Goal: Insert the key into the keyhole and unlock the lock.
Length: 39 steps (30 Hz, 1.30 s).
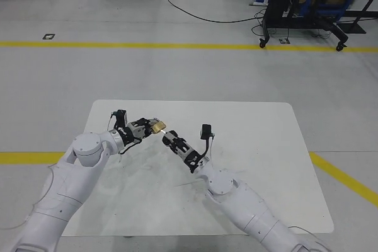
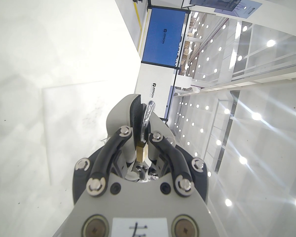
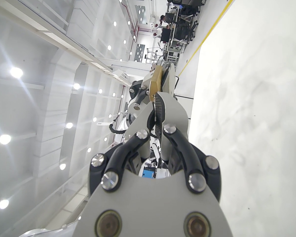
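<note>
A brass padlock (image 1: 157, 127) is held above the white table (image 1: 258, 132), left of its middle, with my left gripper (image 1: 147, 125) shut on it. In the left wrist view its silver shackle (image 2: 148, 115) sits between the pads and its brass body (image 2: 141, 152) lies nearer the palm. My right gripper (image 1: 169, 137) is shut, its tips right at the padlock (image 3: 155, 81). A thin metal edge, the key (image 3: 154, 117), shows between its pads; the rest of the key is hidden. Beyond the padlock in the right wrist view is the left gripper (image 3: 138, 94).
Both arms come in from the table's near side and meet above its left-centre. The table's right half (image 1: 271, 170) is bare white surface. A black wheeled cart (image 1: 302, 22) and yellow floor lines (image 1: 176, 45) lie beyond the far edge.
</note>
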{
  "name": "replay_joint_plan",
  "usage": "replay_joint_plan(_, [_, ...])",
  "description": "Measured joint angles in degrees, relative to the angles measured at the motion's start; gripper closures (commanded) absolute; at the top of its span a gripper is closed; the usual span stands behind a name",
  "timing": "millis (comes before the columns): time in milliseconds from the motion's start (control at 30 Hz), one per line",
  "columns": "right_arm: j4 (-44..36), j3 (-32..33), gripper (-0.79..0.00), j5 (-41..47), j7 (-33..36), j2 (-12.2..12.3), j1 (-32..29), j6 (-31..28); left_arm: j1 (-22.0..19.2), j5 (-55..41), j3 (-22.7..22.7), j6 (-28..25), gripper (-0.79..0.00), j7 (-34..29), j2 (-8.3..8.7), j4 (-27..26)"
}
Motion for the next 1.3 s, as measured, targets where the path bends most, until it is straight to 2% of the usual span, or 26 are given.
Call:
replay_joint_plan(367, [1.0, -1.0, 0.0, -8.6, -9.9, -1.6, -0.2, 0.6, 0.4, 0.4, -0.2, 0.5, 0.0, 1.1, -0.57, -0.4])
replay_joint_plan(1033, [0.4, -0.2, 0.0, -13.0, -10.7, -3.4, -1.7, 1.4, 0.9, 2.4, -1.1, 0.9, 0.0, 2.6, -1.35, -0.9])
replay_joint_plan(1300, [0.0, -0.1, 0.0, -15.8, -15.0, -4.3, -1.8, 4.8, 1.4, 4.7, -1.4, 0.9, 0.0, 4.3, -1.55, -1.8])
